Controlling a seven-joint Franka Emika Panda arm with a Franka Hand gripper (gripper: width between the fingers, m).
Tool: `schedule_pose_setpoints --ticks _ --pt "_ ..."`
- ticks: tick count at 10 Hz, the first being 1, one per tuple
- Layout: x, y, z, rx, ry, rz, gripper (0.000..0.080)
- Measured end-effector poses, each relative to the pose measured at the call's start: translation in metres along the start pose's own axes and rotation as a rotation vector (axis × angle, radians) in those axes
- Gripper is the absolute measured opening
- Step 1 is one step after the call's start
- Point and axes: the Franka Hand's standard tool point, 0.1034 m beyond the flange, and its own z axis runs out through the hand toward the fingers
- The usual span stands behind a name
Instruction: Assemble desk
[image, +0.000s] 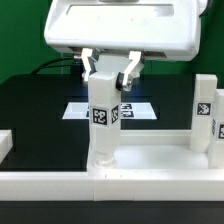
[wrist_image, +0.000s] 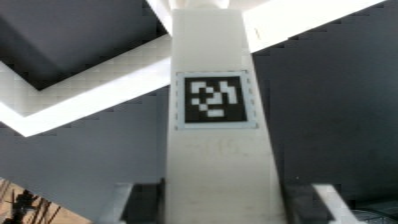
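A broad white housing (image: 120, 27) with rounded corners is filling the exterior view from ten to two o'clock, its underside showing a grey shaded band. Below it, at six o'clock of the housing, the gripper (image: 108, 82) is showing two white angular fingers (image: 92, 66) edged with dark seams. In the wrist view, the grey finger pads (wrist_image: 143, 205) are appearing blurred near six o'clock.

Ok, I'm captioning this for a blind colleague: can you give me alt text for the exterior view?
The gripper holds a white tagged leg upright over the desk top's corner. Another tagged leg stands at the exterior view's right, and the marker board lies behind on the black table.
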Motion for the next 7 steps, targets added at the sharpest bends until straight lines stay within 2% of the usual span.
schedule_pose_setpoints --ticks 4,5,6,7 --pt "0.000 0.000 0.000 0.000 -0.001 -0.003 0.0291" --pt "0.002 0.002 -0.004 -0.001 -0.017 0.003 0.0291" --pt "0.011 0.003 -0.018 0.011 -0.044 0.028 0.0291" --pt "0.010 0.003 -0.017 0.014 -0.031 0.025 0.0291"
